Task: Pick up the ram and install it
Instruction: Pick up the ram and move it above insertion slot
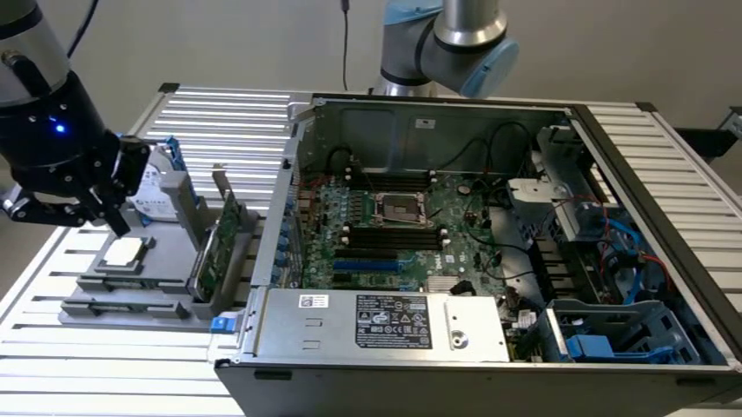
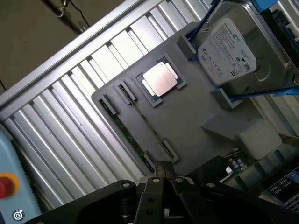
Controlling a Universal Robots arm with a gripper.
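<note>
So the arm's black two-finger claw [image 1: 118, 228] [image 2: 161, 169] hangs over the grey plastic parts holder [image 2: 191, 114], which sits near the slatted aluminium table's [image 1: 69, 365] edge on the exterior view's left, just beside the open grey computer case [image 1: 440, 113]. The claw looks pressed together with nothing pinched in it.

The ram [image 2: 126, 128] is a long, thin green circuit-board stick standing on edge in a clipped slot. It sits along the holder's edge farthest from the silver hard drive [image 2: 229, 51], with the square silver processor chip [image 2: 161, 79] in between. From the wrist view its long axis runs parallel to that edge, and the claw tips look to be off one end of the slot, not over the middle.

You only get the top edge: a narrow greenish line, no chips visible. There's a second slot right beside it; can't tell if it's filled.
</note>
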